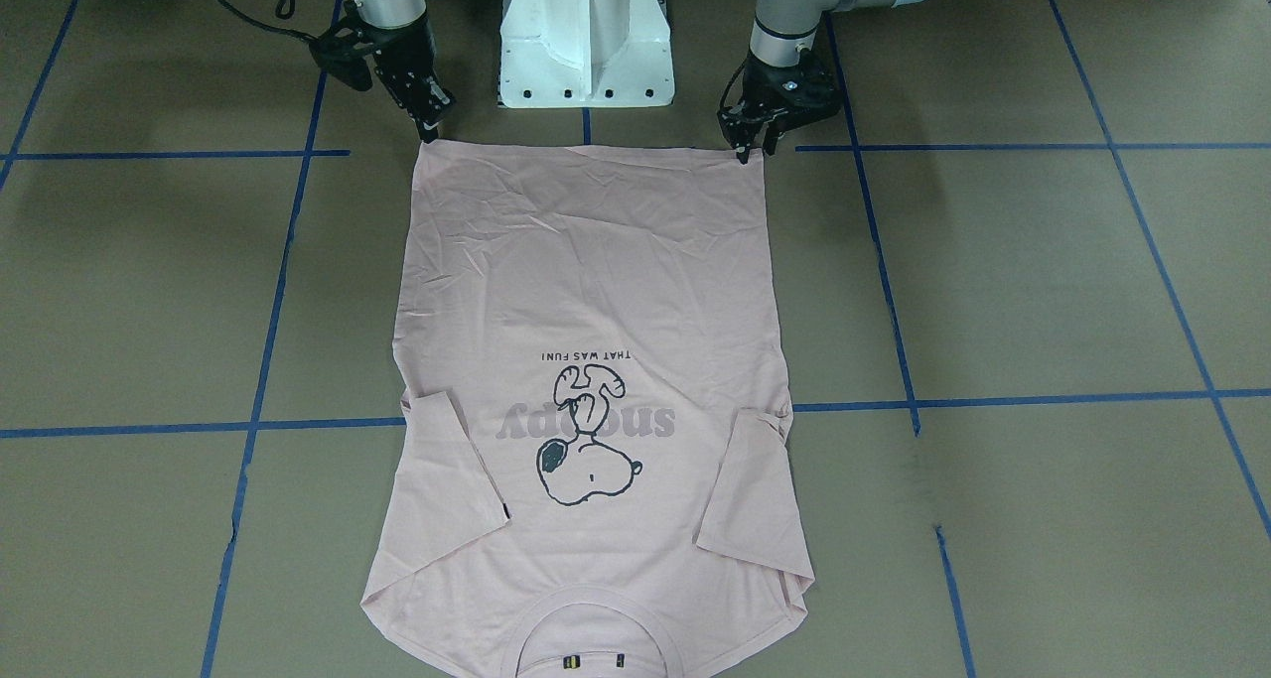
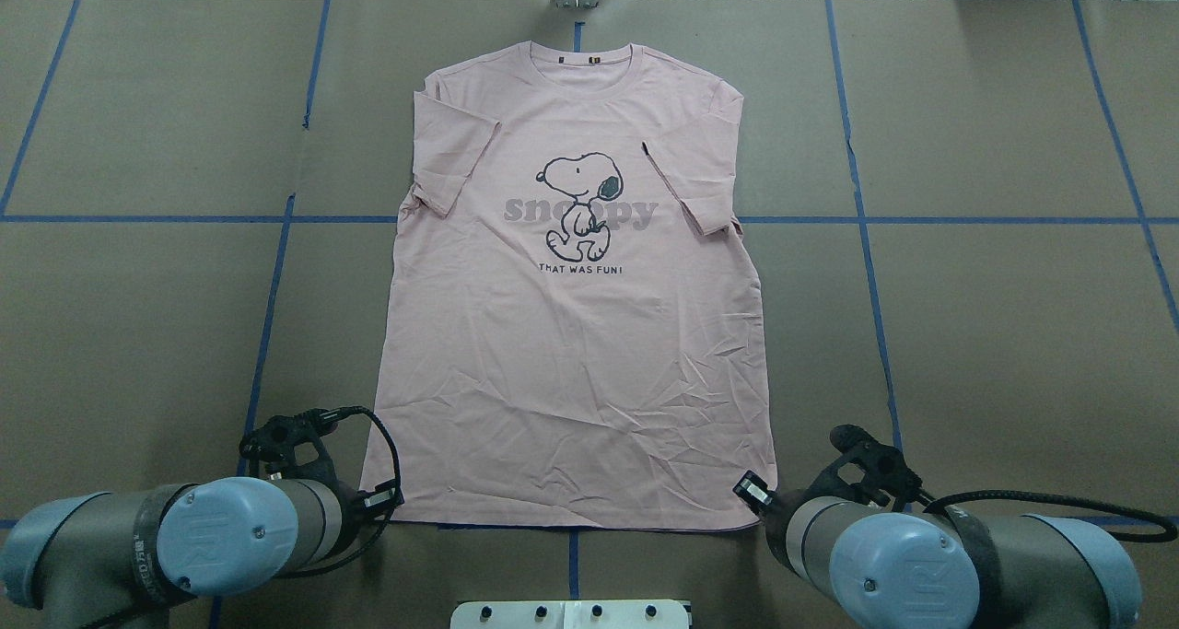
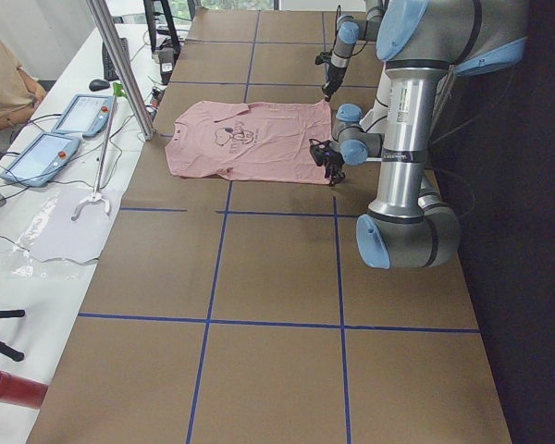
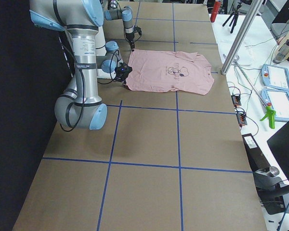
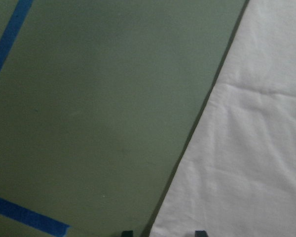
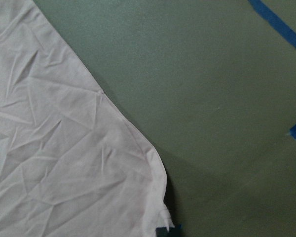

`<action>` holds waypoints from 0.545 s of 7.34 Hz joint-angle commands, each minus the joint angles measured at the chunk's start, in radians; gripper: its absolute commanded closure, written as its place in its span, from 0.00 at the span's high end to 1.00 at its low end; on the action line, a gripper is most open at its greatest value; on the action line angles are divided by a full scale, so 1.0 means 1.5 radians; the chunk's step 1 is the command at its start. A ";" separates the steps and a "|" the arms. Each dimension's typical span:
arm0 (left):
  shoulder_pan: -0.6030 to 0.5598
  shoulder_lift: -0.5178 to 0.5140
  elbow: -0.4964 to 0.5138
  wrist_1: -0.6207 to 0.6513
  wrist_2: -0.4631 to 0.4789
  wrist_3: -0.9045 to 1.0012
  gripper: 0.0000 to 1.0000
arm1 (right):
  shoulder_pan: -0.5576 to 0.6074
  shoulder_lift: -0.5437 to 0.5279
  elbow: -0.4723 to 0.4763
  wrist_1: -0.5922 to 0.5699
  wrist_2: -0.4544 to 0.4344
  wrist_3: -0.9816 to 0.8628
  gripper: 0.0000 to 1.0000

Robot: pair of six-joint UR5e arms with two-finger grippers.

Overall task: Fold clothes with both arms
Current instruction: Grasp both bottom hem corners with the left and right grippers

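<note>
The pale pink T-shirt lies flat and front up on the brown table, sleeves folded inward, collar on the side away from the robot. My left gripper is low at the hem corner on my left. In the left wrist view its two fingertips stand apart and straddle the shirt's edge, so it is open. My right gripper is at the other hem corner. In the right wrist view its tips are together on the corner of the cloth.
The white pedestal base stands between the arms, just behind the hem. Blue tape lines cross the table. A metal pole and an operators' desk with tablets lie beyond the collar side.
</note>
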 commanded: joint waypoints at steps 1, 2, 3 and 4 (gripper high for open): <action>0.006 0.002 0.000 0.000 0.000 -0.002 0.41 | 0.000 0.001 0.000 0.000 0.000 0.000 0.00; 0.006 0.003 0.000 0.000 0.000 -0.002 0.25 | 0.000 0.001 0.000 0.000 0.000 0.000 0.00; 0.010 0.003 -0.001 0.000 0.000 -0.002 0.00 | 0.000 0.001 0.000 0.000 0.000 0.000 0.00; 0.011 0.002 -0.007 0.006 0.001 -0.002 0.00 | 0.000 0.002 0.000 0.000 0.000 0.000 0.00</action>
